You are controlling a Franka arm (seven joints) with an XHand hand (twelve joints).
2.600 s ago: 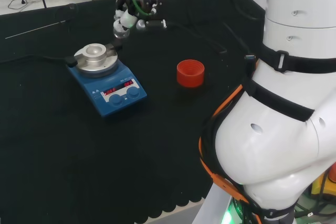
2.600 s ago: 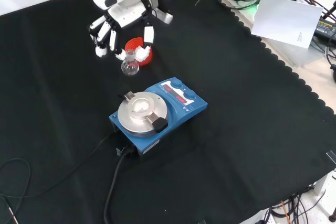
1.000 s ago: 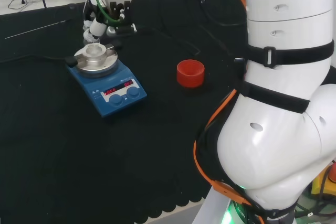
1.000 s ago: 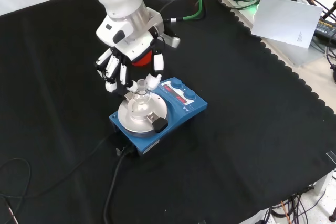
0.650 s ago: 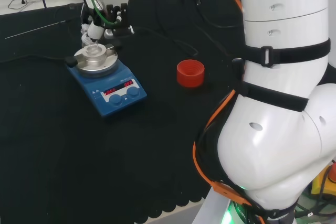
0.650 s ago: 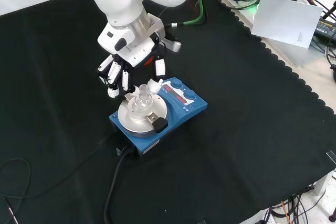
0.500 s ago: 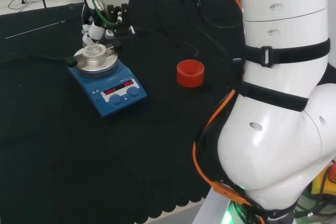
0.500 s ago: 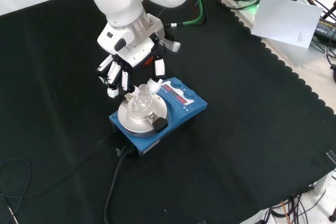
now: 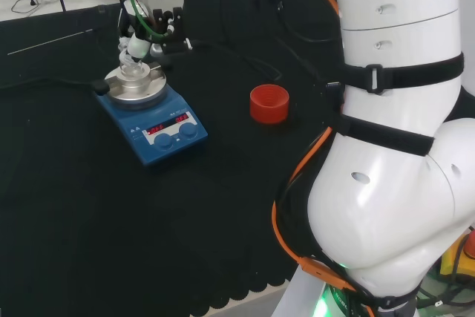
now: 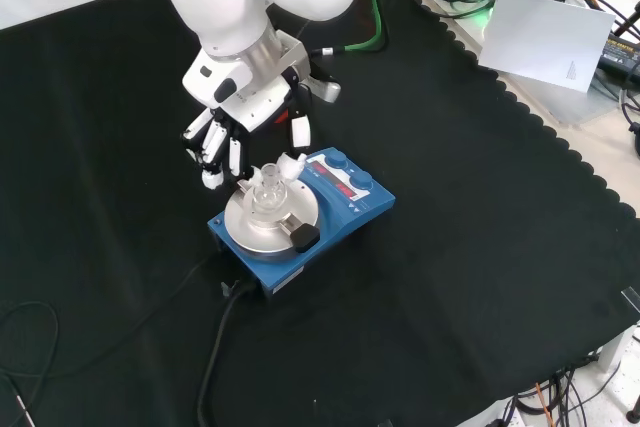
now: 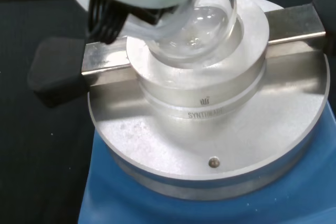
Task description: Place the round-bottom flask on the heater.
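1. The flask (image 10: 266,195) sits on the heater (image 10: 345,209). Its round bottom is seated in the bowl of the metal block on the round plate, and its neck points up.
2. In the wrist view the flask (image 11: 202,22) is clear and looks empty. It rests in the dished top of the block on the heater (image 11: 210,145).
3. The hand (image 10: 243,112) hangs over the far left of the plate in the front view. Its fingers (image 10: 213,152) are mostly closed, still around the flask's neck. The thumb tip lies just beside the flask's neck, and I cannot tell whether it touches.
4. In the head view the hand (image 9: 148,31) is just above and behind the flask (image 9: 132,70), at the far left of the cloth (image 9: 111,220).
5. The heater (image 9: 159,120) is blue, with two knobs and two red-lit displays on its near face in the head view.
6. There is engraved print on the side of the block and a small screw in the plate.
7. A red ring stand (image 9: 269,103) stands alone, well to the right of the heater in the head view.
8. A black cable (image 10: 215,347) runs from the heater toward the near edge in the front view.
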